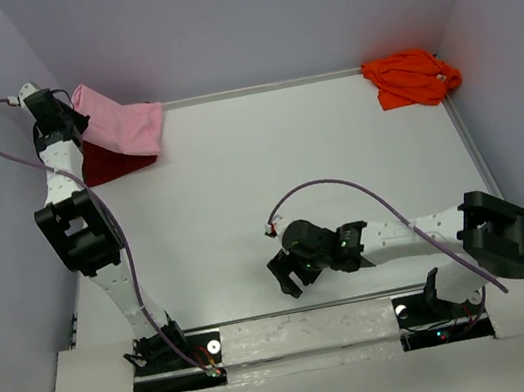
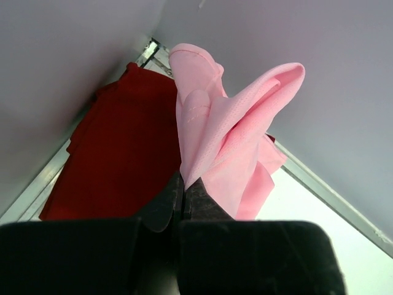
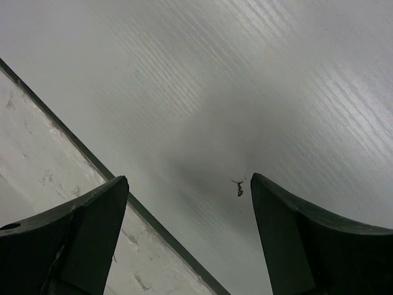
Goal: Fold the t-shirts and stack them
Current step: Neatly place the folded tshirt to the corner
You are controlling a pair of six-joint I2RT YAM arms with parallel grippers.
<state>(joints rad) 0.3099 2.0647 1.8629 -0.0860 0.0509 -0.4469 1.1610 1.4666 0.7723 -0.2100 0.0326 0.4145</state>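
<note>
At the table's far left corner my left gripper [image 1: 75,115] is shut on an edge of the light pink t-shirt [image 1: 122,124], which hangs bunched from its fingertips [image 2: 198,192] over the dark red t-shirt [image 1: 112,163]. In the left wrist view the pink cloth [image 2: 227,132] rises from the closed jaws, with the dark red t-shirt [image 2: 116,160] lying flat below left. A crumpled bright orange t-shirt [image 1: 411,78] lies in the far right corner. My right gripper [image 1: 289,280] stands open near the front edge, with only bare table between its fingers [image 3: 190,190].
Grey walls close in the white table [image 1: 288,171] on three sides, with a metal rim [image 1: 253,89] along the back. A white board [image 3: 55,178] runs along the near edge beside my right gripper. A purple cable [image 1: 341,185] loops above the right arm.
</note>
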